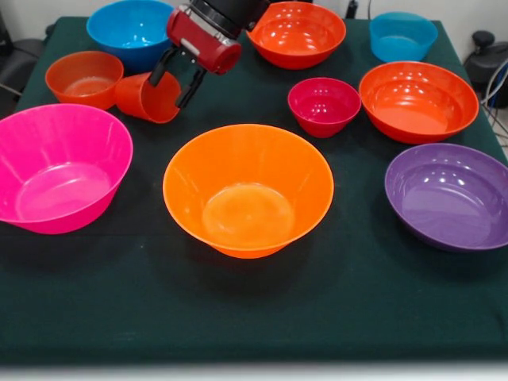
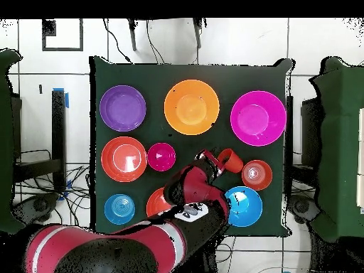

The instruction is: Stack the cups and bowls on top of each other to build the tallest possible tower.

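My gripper fingers straddle the tipped orange-red tumbler's rim, wide open beside the small orange bowl.

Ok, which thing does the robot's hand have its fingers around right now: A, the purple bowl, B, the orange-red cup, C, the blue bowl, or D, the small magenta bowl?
B: the hand has its fingers astride the rim of the tilted orange-red cup, beside the small orange bowl.

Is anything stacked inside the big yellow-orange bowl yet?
No: in the front view the large yellow-orange bowl is empty, and the tumbler lies tilted between the gripper's fingers, off to the side.
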You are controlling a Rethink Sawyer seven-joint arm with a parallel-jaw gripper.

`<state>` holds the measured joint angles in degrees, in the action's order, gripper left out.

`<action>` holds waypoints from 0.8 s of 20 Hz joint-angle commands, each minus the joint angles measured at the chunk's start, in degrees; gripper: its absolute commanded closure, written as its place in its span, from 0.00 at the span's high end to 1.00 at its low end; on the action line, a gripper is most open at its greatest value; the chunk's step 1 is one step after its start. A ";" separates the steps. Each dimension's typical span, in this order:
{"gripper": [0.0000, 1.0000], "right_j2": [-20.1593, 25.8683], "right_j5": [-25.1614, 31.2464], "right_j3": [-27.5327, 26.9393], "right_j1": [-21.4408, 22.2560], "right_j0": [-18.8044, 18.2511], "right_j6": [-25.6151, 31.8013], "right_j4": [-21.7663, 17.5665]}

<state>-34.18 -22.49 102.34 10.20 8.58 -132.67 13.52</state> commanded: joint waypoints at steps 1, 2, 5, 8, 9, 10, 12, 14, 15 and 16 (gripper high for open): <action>1.00 7.05 10.45 -2.36 -0.90 3.71 -7.13 6.44; 1.00 6.41 10.92 -2.46 -1.30 4.61 -6.90 7.36; 1.00 4.40 13.62 -2.60 -2.31 6.91 -6.39 10.23; 1.00 1.40 17.02 -3.26 -4.52 9.77 -5.96 13.85; 1.00 0.61 17.82 -3.45 -5.13 10.43 -5.86 14.65; 1.00 -0.34 19.87 -3.56 -5.63 11.32 -6.10 15.72; 1.00 -2.60 22.32 -3.92 -6.91 13.30 -6.39 17.59; 1.00 -5.01 25.28 -4.45 -8.66 15.28 -7.13 19.47; 1.00 -6.67 26.71 -4.93 -10.26 16.54 -7.75 20.76; 1.00 -7.68 27.48 -5.28 -11.41 17.18 -8.12 21.43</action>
<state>-39.25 -9.38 102.25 6.86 20.76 -132.67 27.89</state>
